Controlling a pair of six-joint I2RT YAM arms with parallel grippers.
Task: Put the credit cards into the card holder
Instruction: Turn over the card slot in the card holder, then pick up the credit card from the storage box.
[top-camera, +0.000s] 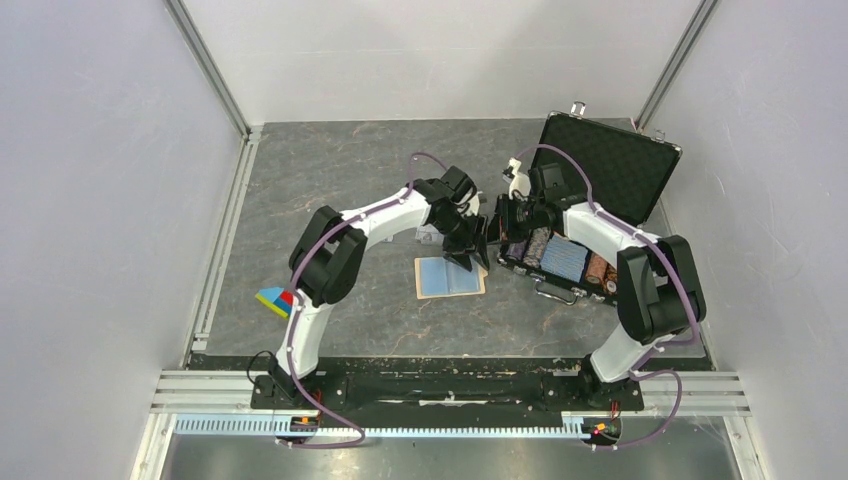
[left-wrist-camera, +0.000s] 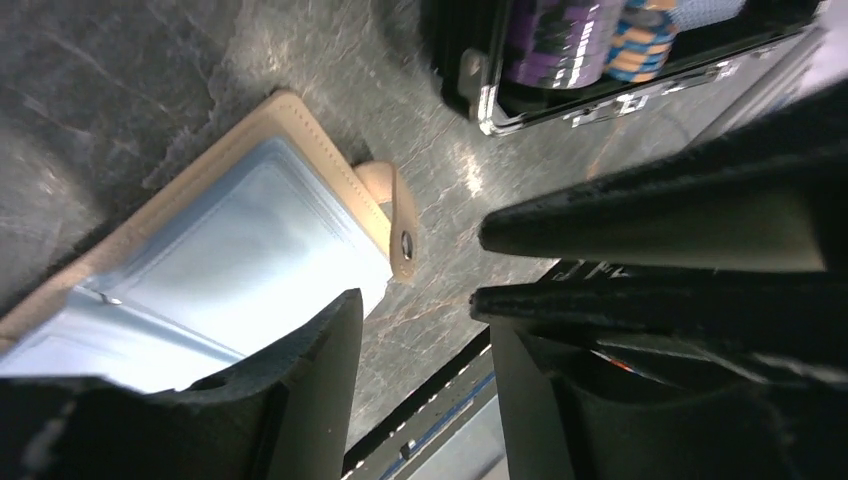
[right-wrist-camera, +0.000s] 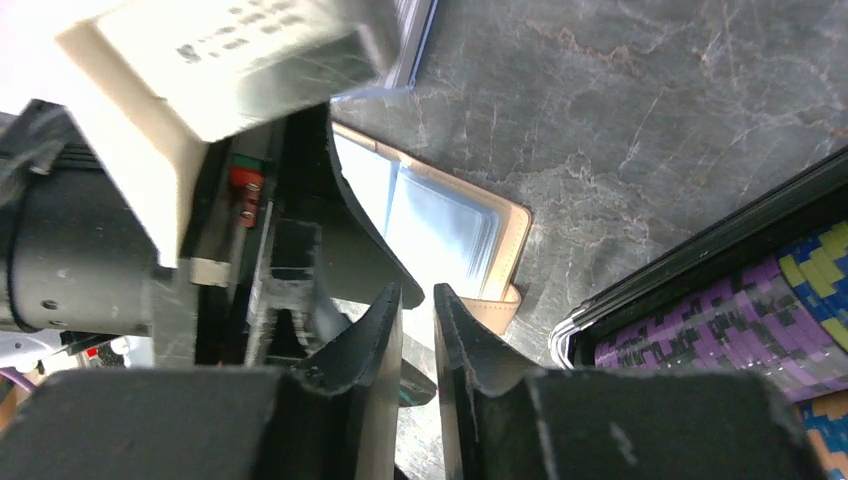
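Note:
The tan card holder (top-camera: 447, 280) lies open on the table, its light blue pockets up. It also shows in the left wrist view (left-wrist-camera: 230, 250) with its snap tab (left-wrist-camera: 395, 210), and in the right wrist view (right-wrist-camera: 455, 230). My left gripper (top-camera: 466, 248) is open and empty just above the holder's right edge (left-wrist-camera: 425, 310). My right gripper (top-camera: 497, 235) hangs close beside it with only a narrow gap between its jaws and nothing in them (right-wrist-camera: 416, 290). A pale credit card (top-camera: 430, 237) lies on the table behind the holder, partly under the left arm; its edge shows in the right wrist view (right-wrist-camera: 412, 35).
A black case (top-camera: 610, 160) stands open at the right, its lid up, holding rows of poker chips (top-camera: 540, 247). Its metal rim (left-wrist-camera: 560, 105) is close to both grippers. Blue-red-yellow blocks (top-camera: 277, 300) lie at the left. Walls enclose the table.

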